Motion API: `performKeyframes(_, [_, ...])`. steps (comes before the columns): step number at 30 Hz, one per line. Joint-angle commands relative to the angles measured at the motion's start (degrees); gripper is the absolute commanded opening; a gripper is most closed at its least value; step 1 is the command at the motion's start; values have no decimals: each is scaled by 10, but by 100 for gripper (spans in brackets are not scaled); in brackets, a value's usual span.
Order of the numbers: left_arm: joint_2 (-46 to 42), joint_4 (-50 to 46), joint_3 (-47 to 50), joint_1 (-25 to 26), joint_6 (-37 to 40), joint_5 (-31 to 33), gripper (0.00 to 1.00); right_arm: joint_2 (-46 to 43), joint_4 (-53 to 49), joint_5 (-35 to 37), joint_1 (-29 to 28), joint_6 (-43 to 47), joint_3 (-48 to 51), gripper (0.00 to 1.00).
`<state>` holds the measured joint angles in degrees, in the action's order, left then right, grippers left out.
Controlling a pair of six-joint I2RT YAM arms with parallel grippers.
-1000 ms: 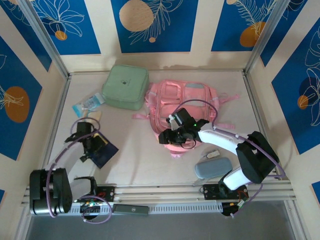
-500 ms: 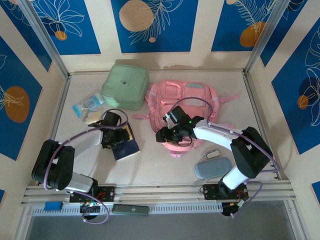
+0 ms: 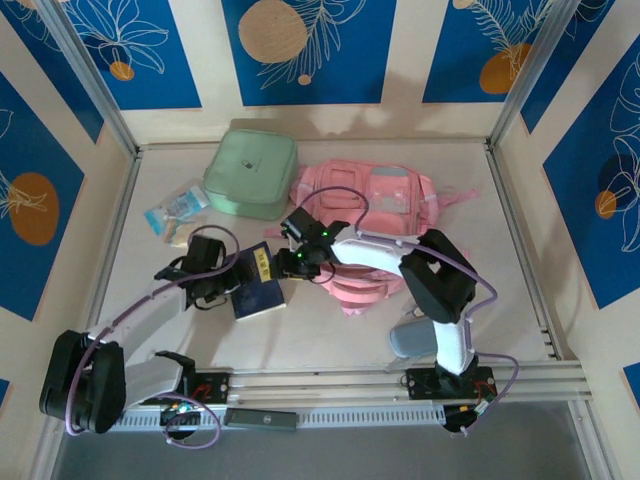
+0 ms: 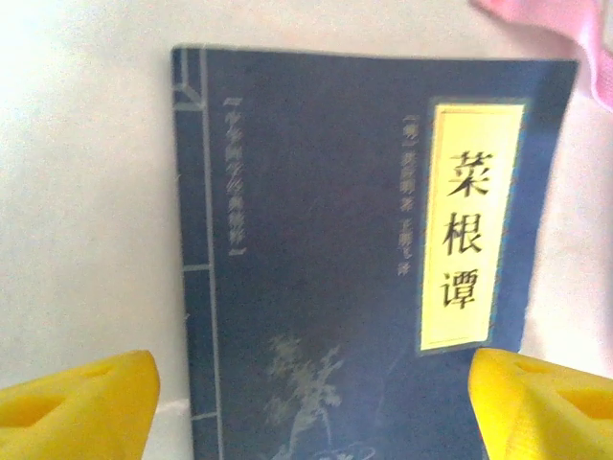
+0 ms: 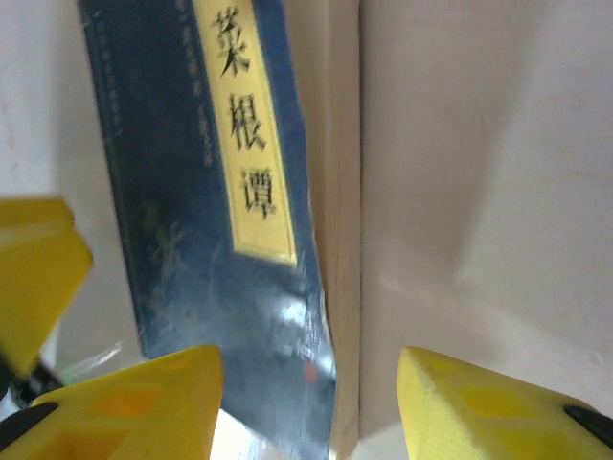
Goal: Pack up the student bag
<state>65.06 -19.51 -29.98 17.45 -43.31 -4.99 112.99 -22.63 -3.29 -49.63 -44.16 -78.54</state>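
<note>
Two claws, both spread: left gripper [image 4: 311,383] straddles a flat dark-blue paperback [image 3: 258,292] with a yellow label, right gripper [image 5: 306,369] over its cream page edge. Soft pink fabric student bag [image 3: 392,190] lies just right, mid-table.

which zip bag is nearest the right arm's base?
The small grey-blue pouch, just ahead of the right arm's base; the green case and pink backpack lie farther back toward the wall.
</note>
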Motion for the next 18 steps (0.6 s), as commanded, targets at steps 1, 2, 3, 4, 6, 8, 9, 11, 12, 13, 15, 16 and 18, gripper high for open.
performKeyframes(1, [-20, 30, 38, -4, -48, -41, 77, 32, -45, 44, -10, -15, -48, 50])
performKeyframes(2, [-20, 37, 45, -4, -56, -42, 75, 43, -47, 45, -10, -15, -56, 50])
performKeyframes(3, [-17, 50, 53, -4, -59, -49, 74, 53, -49, 44, -10, -17, -64, 50])
performKeyframes(4, [-15, 58, 57, -4, -60, -55, 73, 62, -51, 41, -11, -17, -71, 49])
performKeyframes(6, [-6, 72, 63, -4, -62, -67, 70, 79, -63, 49, -14, -13, -89, 49])
performKeyframes(8, [0, 79, 66, -4, -61, -68, 68, 92, -69, 48, -18, -10, -103, 48])
performKeyframes(9, [2, 83, 68, -4, -60, -68, 67, 96, -65, 39, -19, -8, -108, 48])
performKeyframes(11, [5, 93, 72, -4, -61, -72, 64, 104, -65, 34, -27, -5, -116, 49])
performKeyframes(12, [7, 98, 73, -4, -62, -75, 63, 110, -67, 33, -30, -3, -122, 49])
performKeyframes(13, [9, 101, 73, -4, -61, -78, 62, 115, -71, 33, -34, -1, -127, 49])
performKeyframes(15, [15, 103, 73, -4, -60, -84, 60, 125, -74, 27, -38, 1, -142, 49])
performKeyframes(16, [17, 107, 73, -4, -60, -86, 59, 127, -77, 24, -39, 2, -149, 48])
performKeyframes(18, [17, 116, 76, -4, -62, -91, 57, 127, -85, 26, -43, 5, -158, 48])
